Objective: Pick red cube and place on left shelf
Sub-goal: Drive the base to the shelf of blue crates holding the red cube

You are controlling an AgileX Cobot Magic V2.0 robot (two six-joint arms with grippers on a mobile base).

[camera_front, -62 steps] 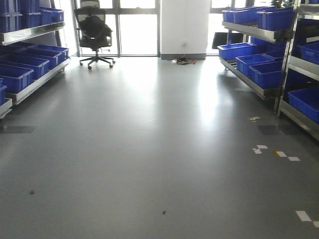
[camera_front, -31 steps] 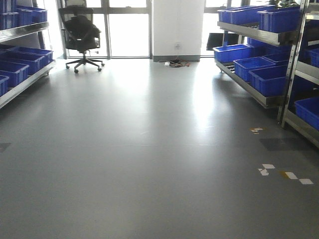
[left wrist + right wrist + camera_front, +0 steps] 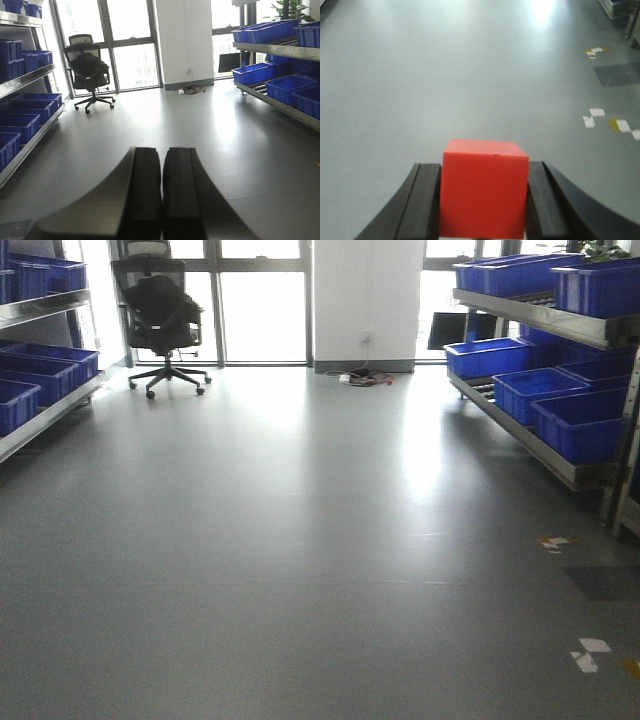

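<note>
Right pincer [image 3: 484, 172] pinching red cube [image 3: 485, 197] by its sides, lower centre, face-on, no long axis. Left pincer [image 3: 162, 155] pressed together.

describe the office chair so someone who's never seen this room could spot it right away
Look to the far end of the room, at the tall windows left of the white pillar. In front of them, just past the left shelf, stands a black office chair on a wheeled star base. Its neighbours are rows of blue bins; it alone is black and free-standing.
</note>
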